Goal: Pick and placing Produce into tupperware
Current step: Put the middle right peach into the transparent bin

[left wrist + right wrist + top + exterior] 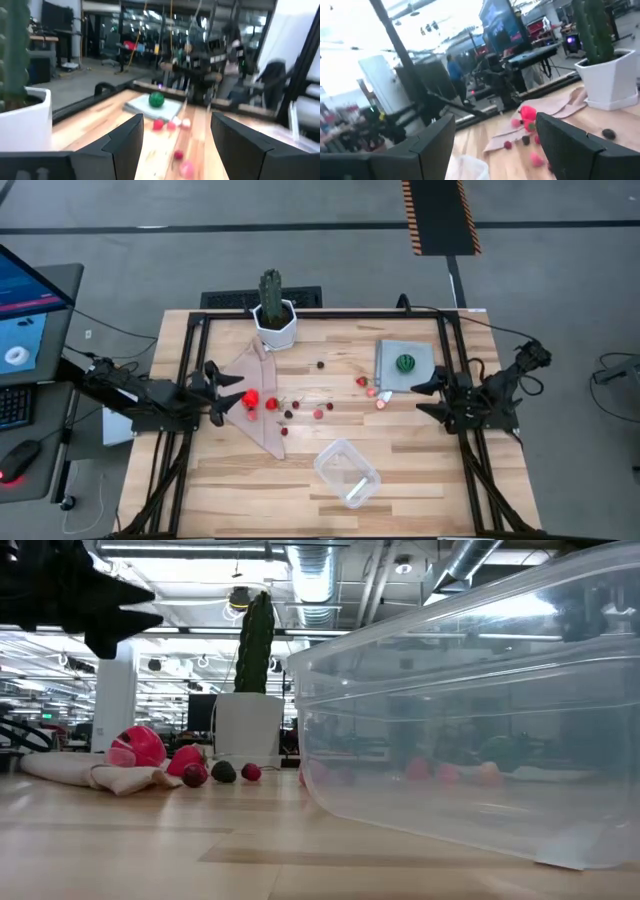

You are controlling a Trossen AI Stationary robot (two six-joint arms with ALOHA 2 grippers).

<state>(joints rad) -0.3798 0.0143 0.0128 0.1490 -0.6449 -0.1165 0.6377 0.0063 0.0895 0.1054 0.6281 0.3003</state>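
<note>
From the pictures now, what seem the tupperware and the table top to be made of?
The tupperware looks like clear, glossy plastic: the room shows through its walls and light glints on them. The table top looks like pale wood with a smooth finish: plank seams and grain show.

Wooden table (420,470) carries produce (300,406), tupperware (347,472), cactus pot (274,326), mat (392,352).

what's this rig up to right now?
Nothing is held. The left gripper hovers open by the beige cloth and red produce; the right gripper waits open beside the grey mat carrying the green striped ball. The tupperware sits empty near the front edge.
</note>
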